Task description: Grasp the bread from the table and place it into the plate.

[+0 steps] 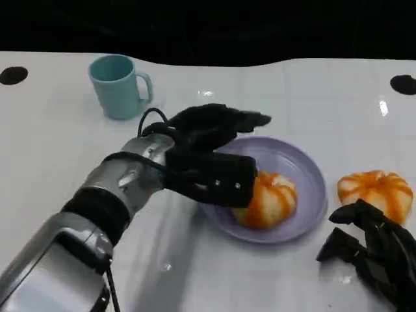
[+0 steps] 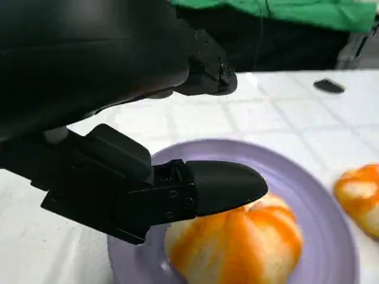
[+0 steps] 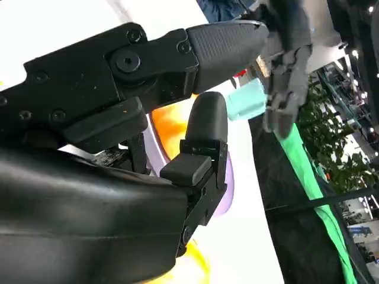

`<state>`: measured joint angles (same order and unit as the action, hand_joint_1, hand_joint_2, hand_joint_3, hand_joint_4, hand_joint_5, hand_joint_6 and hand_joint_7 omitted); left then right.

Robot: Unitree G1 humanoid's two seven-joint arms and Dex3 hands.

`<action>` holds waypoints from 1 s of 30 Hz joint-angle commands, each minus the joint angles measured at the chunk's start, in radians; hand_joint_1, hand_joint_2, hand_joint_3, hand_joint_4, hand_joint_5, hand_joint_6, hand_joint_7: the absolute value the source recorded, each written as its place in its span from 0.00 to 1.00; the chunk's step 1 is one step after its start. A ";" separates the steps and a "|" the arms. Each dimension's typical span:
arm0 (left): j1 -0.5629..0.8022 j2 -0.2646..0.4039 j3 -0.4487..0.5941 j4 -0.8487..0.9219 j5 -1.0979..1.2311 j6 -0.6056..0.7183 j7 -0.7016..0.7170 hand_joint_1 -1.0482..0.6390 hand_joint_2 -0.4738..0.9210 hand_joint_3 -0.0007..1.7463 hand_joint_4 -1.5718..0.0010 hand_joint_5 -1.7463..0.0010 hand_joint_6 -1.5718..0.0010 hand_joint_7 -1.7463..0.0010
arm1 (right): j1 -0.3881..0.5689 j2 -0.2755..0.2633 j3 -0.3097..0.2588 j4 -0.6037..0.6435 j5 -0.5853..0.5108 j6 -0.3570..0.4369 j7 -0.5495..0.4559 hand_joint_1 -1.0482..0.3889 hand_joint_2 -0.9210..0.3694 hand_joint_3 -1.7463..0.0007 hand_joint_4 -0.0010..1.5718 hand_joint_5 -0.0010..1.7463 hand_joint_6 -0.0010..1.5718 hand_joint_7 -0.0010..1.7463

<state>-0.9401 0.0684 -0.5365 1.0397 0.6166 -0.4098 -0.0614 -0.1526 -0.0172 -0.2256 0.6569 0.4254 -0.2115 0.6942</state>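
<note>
I have one bread roll (image 1: 268,199) already lying in the purple plate (image 1: 305,170), toward its near side, with my left hand (image 1: 207,156) over the plate's left rim. The thumb reaches across to the roll and, as far as I can tell from the left wrist view, hangs above its top without touching, while the other fingers (image 1: 244,119) stretch out flat above the plate, holding nothing. So that hand looks spread, not pinching.

A second roll (image 1: 376,191) sits on the worktop (image 1: 52,143) just right of the plate. My right hand (image 1: 370,247) hovers just in front of that roll, fingers curled downward and apart from it, nothing in them.

To finish this release cleanly, I'd lift the left hand straight up before drawing it back, so the thumb doesn't drag the roll over the rim. The teal mug (image 1: 119,86) stands well behind the plate, out of the way.
</note>
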 commanded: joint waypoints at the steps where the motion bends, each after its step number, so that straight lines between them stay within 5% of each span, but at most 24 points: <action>1: 0.090 0.054 0.069 -0.071 -0.093 -0.060 -0.048 0.08 1.00 0.39 0.97 0.86 0.87 1.00 | 0.020 -0.011 -0.007 0.009 -0.003 0.001 -0.002 0.34 0.00 0.89 0.44 0.87 0.40 0.68; 10: 0.404 0.042 0.322 -0.329 -0.553 -0.155 -0.263 0.16 1.00 0.28 0.84 0.76 0.77 0.96 | 0.018 -0.009 -0.006 0.013 -0.005 -0.005 -0.002 0.34 0.00 0.88 0.43 0.87 0.39 0.69; 17: 0.685 -0.056 0.472 -0.664 -1.001 0.081 -0.429 0.28 1.00 0.23 0.60 0.55 0.59 0.93 | 0.019 -0.010 -0.006 0.009 -0.003 -0.004 0.002 0.34 0.00 0.88 0.43 0.87 0.39 0.69; 19: 0.748 -0.073 0.496 -0.739 -1.080 0.155 -0.447 0.29 1.00 0.23 0.57 0.53 0.57 0.92 | 0.020 -0.011 -0.004 0.007 -0.002 0.001 0.006 0.34 0.00 0.88 0.43 0.87 0.40 0.69; 22: 0.813 -0.074 0.520 -0.820 -1.156 0.254 -0.480 0.28 1.00 0.24 0.55 0.36 0.46 0.85 | 0.022 -0.013 -0.001 0.005 -0.008 -0.006 0.006 0.34 0.00 0.87 0.42 0.87 0.39 0.69; 25: 0.851 -0.083 0.541 -0.862 -1.211 0.339 -0.486 0.28 1.00 0.24 0.56 0.33 0.45 0.84 | 0.024 -0.012 -0.001 0.002 -0.009 -0.005 0.003 0.35 0.00 0.87 0.42 0.87 0.38 0.69; 26: 0.873 -0.089 0.552 -0.879 -1.248 0.385 -0.488 0.29 1.00 0.24 0.51 0.24 0.41 0.75 | 0.025 -0.011 0.000 0.001 -0.009 -0.004 0.000 0.34 0.00 0.87 0.42 0.87 0.38 0.69; 29: 0.929 -0.102 0.590 -0.918 -1.360 0.533 -0.482 0.29 1.00 0.24 0.52 0.07 0.53 0.40 | 0.026 -0.007 -0.006 -0.003 0.005 0.002 0.006 0.35 0.00 0.89 0.42 0.87 0.39 0.68; 30: 0.936 -0.104 0.597 -0.928 -1.373 0.560 -0.479 0.29 1.00 0.24 0.52 0.04 0.54 0.36 | 0.026 -0.006 -0.007 -0.003 0.007 0.004 0.007 0.35 0.00 0.89 0.43 0.87 0.39 0.68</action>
<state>-0.0405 -0.0351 0.0333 0.1424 -0.7109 0.0788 -0.5439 -0.1410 -0.0160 -0.2217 0.6546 0.4242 -0.2168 0.7009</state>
